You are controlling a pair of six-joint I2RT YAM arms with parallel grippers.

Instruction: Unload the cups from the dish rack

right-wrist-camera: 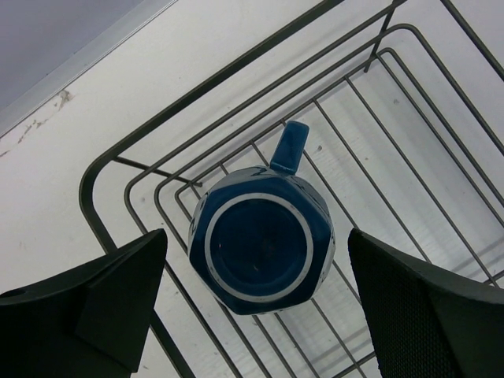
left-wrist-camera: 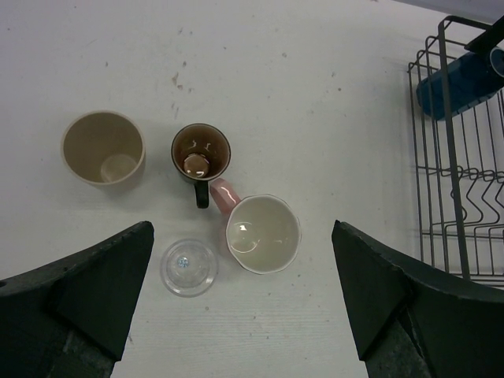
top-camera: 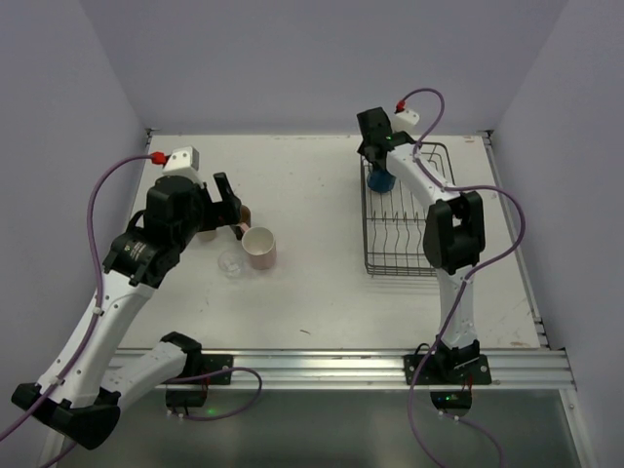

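The dark wire dish rack (top-camera: 444, 210) stands at the right of the table. A blue mug (right-wrist-camera: 262, 240) sits upside down in its far left corner, handle pointing away. My right gripper (right-wrist-camera: 257, 236) hovers open straight above that mug, a finger on either side and clear of it. Left of centre, a cream-beige mug (left-wrist-camera: 103, 147), a dark brown mug (left-wrist-camera: 201, 153), a pale pink cup (left-wrist-camera: 263, 233) and a small clear glass (left-wrist-camera: 189, 267) stand upright on the table. My left gripper (left-wrist-camera: 241, 228) hangs open over them, holding nothing.
Grey walls close in the table at the back and on both sides. An aluminium rail (top-camera: 331, 366) with both arm bases runs along the near edge. Upright plate tines (top-camera: 400, 239) fill the near half of the rack. The four cups stand close together.
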